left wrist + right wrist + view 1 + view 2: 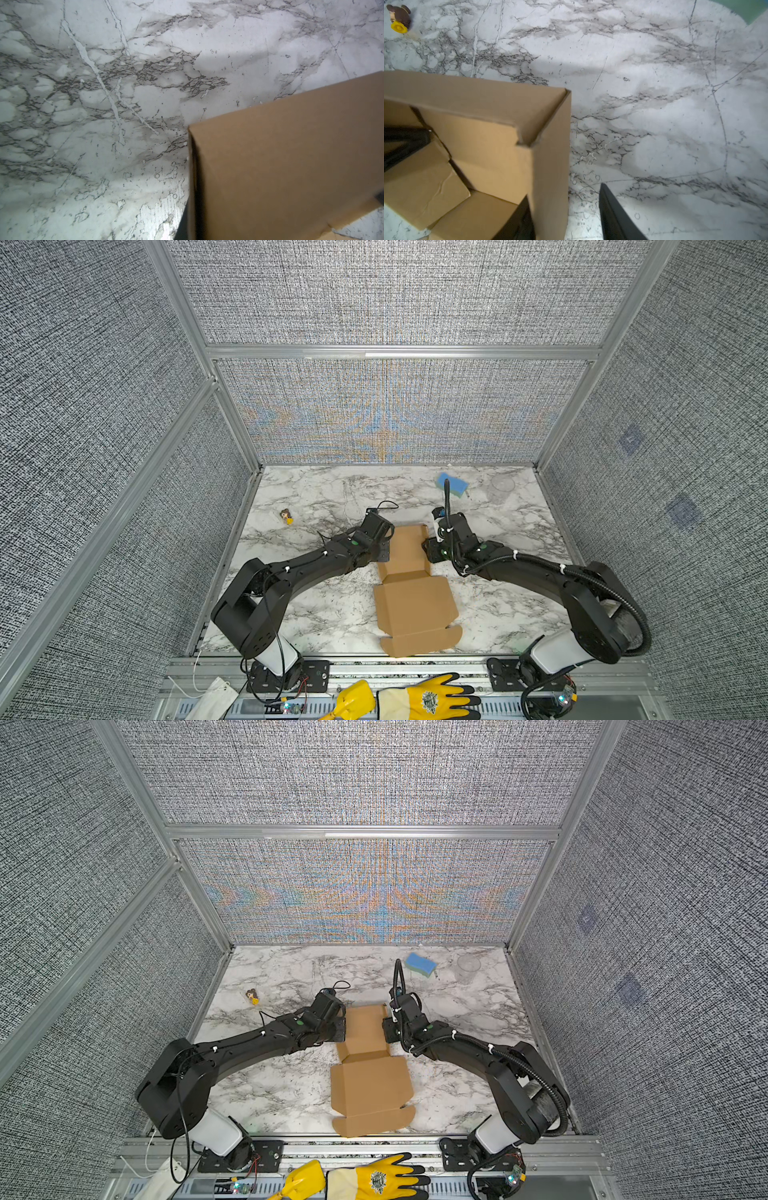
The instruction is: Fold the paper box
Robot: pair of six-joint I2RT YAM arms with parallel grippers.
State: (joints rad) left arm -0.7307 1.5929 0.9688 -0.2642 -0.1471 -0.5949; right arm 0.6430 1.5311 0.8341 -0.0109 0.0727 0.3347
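paper box: middle of table, walls raised at its 12 o'clock end, lid panel flat toward 6 | inside the walls: folded flaps, one finger of each arm | left gripper: clenched on 9 o'clock wall | right gripper: released, straddling 3 o'clock wall

Bright, even light; colour moiré ripples on the grey woven back wall at 12 o'clock; edges bend; wrist views softer.
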